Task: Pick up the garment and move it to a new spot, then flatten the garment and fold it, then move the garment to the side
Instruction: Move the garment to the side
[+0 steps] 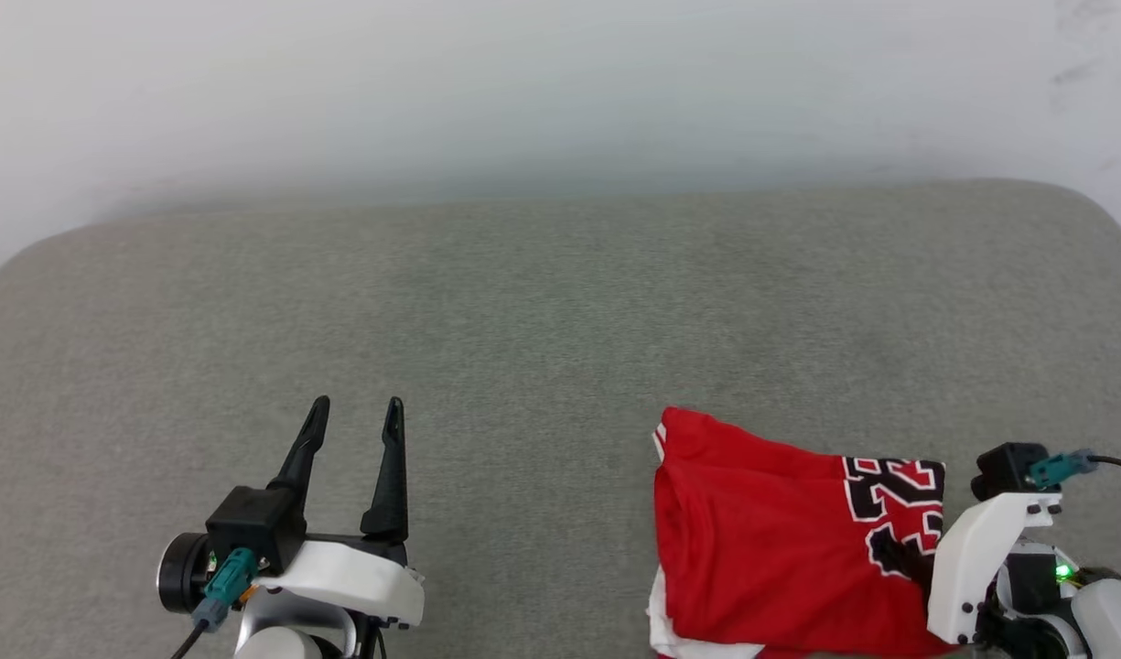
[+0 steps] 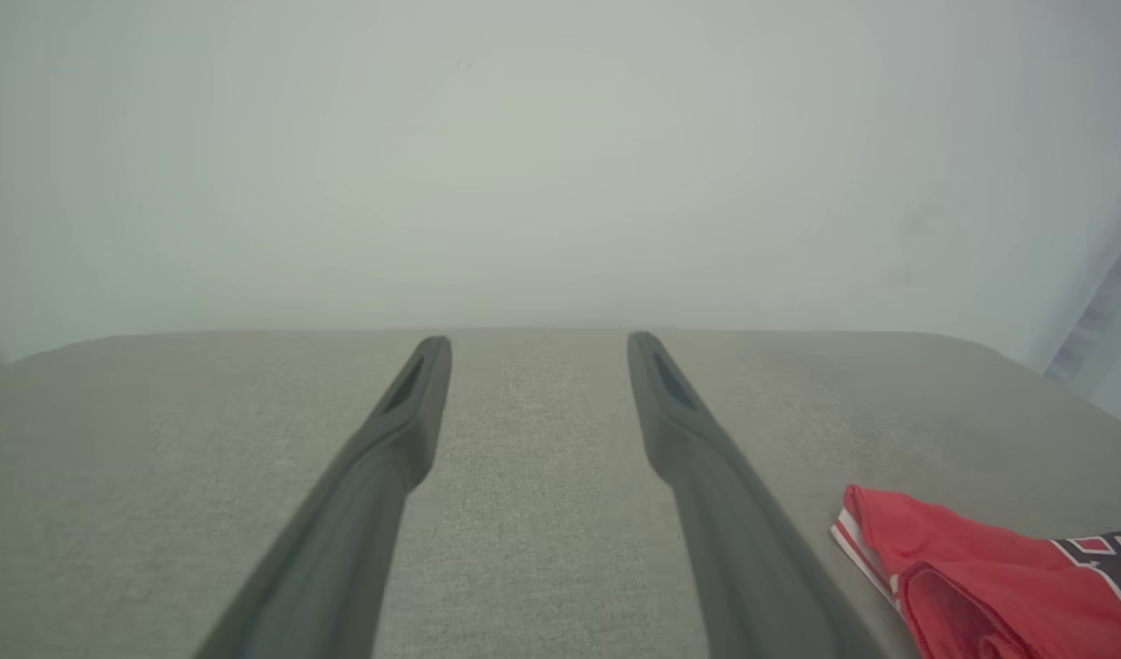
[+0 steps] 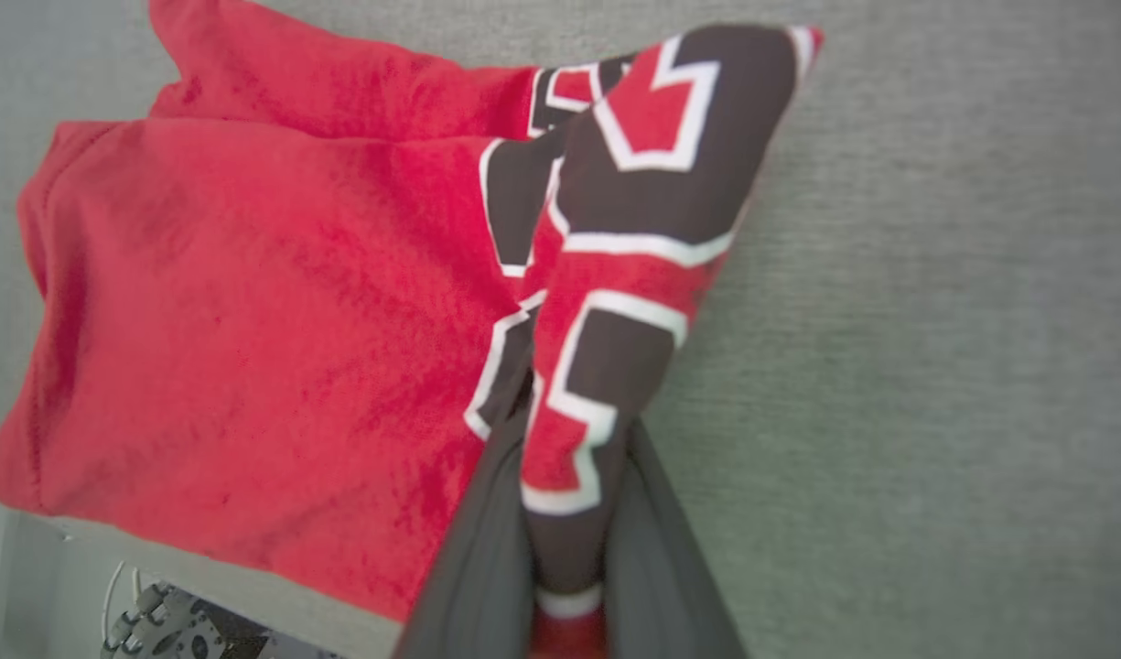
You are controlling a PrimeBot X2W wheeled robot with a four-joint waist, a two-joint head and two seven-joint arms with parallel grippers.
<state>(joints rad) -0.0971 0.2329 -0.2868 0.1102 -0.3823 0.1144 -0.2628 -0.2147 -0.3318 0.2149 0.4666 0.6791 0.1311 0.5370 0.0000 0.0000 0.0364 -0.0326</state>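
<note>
The garment, a red jersey with black white-outlined numerals, lies folded in a compact pile at the near right of the grey cloth surface. My right gripper reaches in from the right and is shut on the pile's numbered edge. In the right wrist view, a pinched ridge of the garment rises between the two fingers of the right gripper. My left gripper hovers open at the near left, well apart from the fabric. The left gripper holds nothing, and the garment shows at that view's lower right.
A pale wall stands behind the surface's rounded far edge. Bare grey cloth stretches across the middle, left and far side. Part of the robot's base shows below the near edge in the right wrist view.
</note>
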